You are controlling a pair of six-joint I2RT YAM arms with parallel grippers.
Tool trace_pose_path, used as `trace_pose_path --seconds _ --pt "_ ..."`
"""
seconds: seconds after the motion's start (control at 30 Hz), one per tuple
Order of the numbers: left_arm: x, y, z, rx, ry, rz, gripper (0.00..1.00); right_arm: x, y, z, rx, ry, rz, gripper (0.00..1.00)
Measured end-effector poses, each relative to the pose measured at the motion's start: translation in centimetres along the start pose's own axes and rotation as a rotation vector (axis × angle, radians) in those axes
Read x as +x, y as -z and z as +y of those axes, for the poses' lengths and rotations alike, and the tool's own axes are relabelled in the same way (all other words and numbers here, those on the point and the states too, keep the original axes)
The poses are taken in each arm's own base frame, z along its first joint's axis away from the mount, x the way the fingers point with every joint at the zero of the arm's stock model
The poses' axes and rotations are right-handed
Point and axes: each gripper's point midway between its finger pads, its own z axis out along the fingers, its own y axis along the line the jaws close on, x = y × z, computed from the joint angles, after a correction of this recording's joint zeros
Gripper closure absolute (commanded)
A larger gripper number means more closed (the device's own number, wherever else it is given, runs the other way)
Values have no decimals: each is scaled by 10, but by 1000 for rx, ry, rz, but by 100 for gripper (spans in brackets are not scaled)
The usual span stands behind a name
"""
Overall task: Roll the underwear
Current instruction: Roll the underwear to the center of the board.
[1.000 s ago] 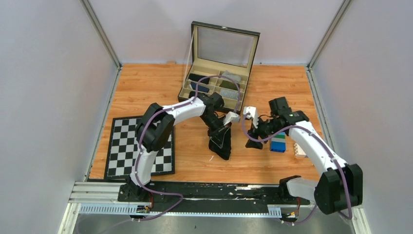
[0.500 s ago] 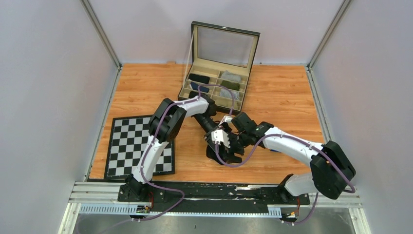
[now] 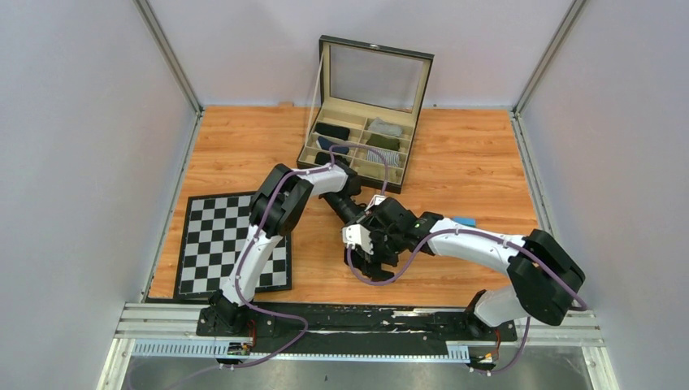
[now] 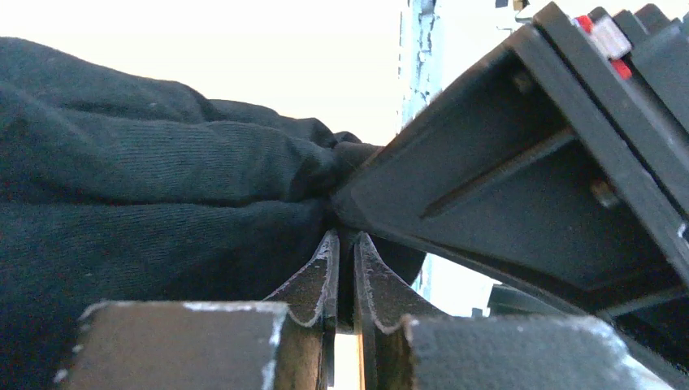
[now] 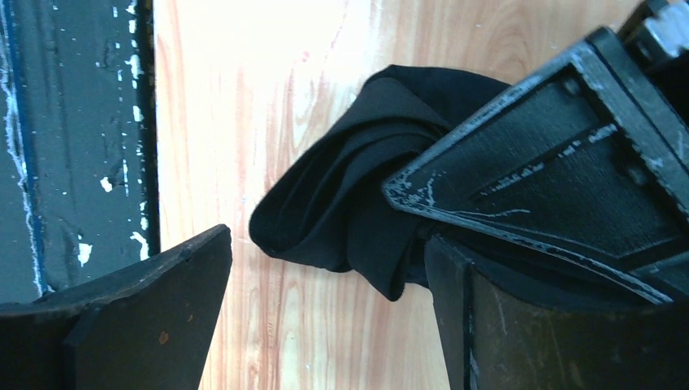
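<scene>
One black underwear (image 5: 341, 195) is bunched up into a small soft bundle. It is over the wooden counter (image 3: 244, 154), about in the middle and a bit toward the near side. The left gripper (image 4: 341, 244) has its two fingers pressed almost together, and they pinch a fold of the underwear at one end. The right gripper (image 5: 325, 242) is spread wide apart, with one finger on each side of the bundle. I cannot tell if the bundle rests on the wood or hangs just above it. Both grippers meet at the same spot, very close to each other. Farther away stands an open box (image 3: 375, 77) with little rooms that hold rolled cloth. Just behind the right arm, a small blue block (image 3: 465, 220) peeks out. On the left lies a black and white chessboard (image 3: 203, 244). Along the near edge of the counter runs a dark strip (image 3: 366, 314).
</scene>
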Motion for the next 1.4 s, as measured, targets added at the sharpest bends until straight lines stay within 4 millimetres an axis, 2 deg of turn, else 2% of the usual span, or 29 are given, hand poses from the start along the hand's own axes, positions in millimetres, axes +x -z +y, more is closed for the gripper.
trace_pose_path --seconds 0.23,0.4,0.5,0.7,0.87,0.97,1.03,1.17,1.27,1.4 --pt "2 -2 6 -15 48 -4 96 -2 -6 9 -15 13 16 11" --pt "0 -1 9 -25 52 -10 96 0 -10 2 44 3 48 21" --pt "0 0 10 -26 53 -13 96 0 -12 -5 88 -6 63 33" --pt "0 0 10 -28 53 -14 93 0 -12 -15 143 -15 70 68" --pt "2 0 10 -29 62 -7 81 -1 -10 -19 157 -20 68 93" --pt "3 1 10 -34 67 -7 67 -2 -9 -20 136 -35 58 97" --pt "5 4 11 -58 59 -8 63 -3 -9 -21 100 -68 43 97" --pt "1 31 11 -183 30 -58 57 -7 -7 -26 -3 -158 9 98" --pt "-9 79 6 -365 -28 -169 54 -5 -9 -29 -92 -238 5 99" --pt "-17 143 -11 -617 -158 -325 54 -2 -13 -37 -205 -356 11 99"
